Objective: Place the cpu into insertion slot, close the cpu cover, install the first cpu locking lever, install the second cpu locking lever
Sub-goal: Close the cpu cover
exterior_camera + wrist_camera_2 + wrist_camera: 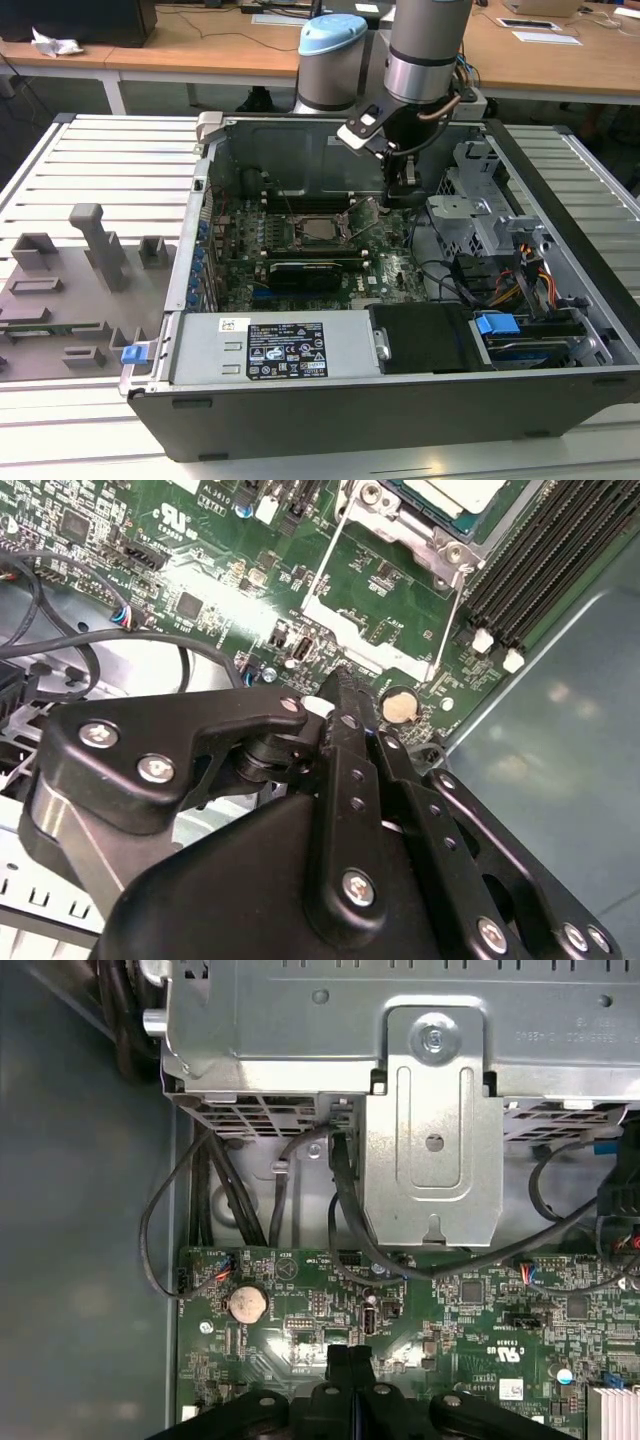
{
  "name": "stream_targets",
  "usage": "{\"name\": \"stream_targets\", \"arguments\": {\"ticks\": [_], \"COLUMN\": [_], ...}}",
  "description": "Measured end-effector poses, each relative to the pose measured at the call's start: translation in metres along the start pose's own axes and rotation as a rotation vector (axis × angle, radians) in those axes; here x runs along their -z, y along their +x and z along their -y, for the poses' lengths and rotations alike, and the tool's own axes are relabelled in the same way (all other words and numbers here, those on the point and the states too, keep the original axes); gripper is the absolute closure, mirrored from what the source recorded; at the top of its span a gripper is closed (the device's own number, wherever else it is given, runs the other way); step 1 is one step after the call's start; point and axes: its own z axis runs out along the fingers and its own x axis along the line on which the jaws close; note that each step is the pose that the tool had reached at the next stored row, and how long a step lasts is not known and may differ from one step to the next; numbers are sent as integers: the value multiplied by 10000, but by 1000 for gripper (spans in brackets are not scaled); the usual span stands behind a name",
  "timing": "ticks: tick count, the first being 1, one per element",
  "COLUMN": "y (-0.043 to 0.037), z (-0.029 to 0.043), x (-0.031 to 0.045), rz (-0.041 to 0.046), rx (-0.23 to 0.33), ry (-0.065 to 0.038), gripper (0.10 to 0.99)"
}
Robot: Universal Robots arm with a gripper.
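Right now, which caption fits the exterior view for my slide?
Gripper hangs inside the open computer case, beside the silver chip.

cpu [320,228]: flat square chip, silver-grey top up, lying level in the slot | slot [299,229]: dark square socket mid green board | cover [415,530]: thin silver frame, not latched, whether swung open unclear | locking lever [364,214]: thin wire, tilted up at the socket's edge on the exterior view's right
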Motion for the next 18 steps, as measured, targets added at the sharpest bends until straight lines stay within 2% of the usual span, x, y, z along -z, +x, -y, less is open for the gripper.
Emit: {"name": "stream_targets", "arguments": {"ticks": [3, 5, 11, 18], "y": [1, 1, 2, 3], "z": [0, 20, 146, 227], "x": [-46, -51, -53, -52], "rz": [-1, 0, 0, -1], "rx": [15, 14, 13, 13], "ry": [0, 1, 1, 1], "gripper": [980, 980, 980, 980]}}
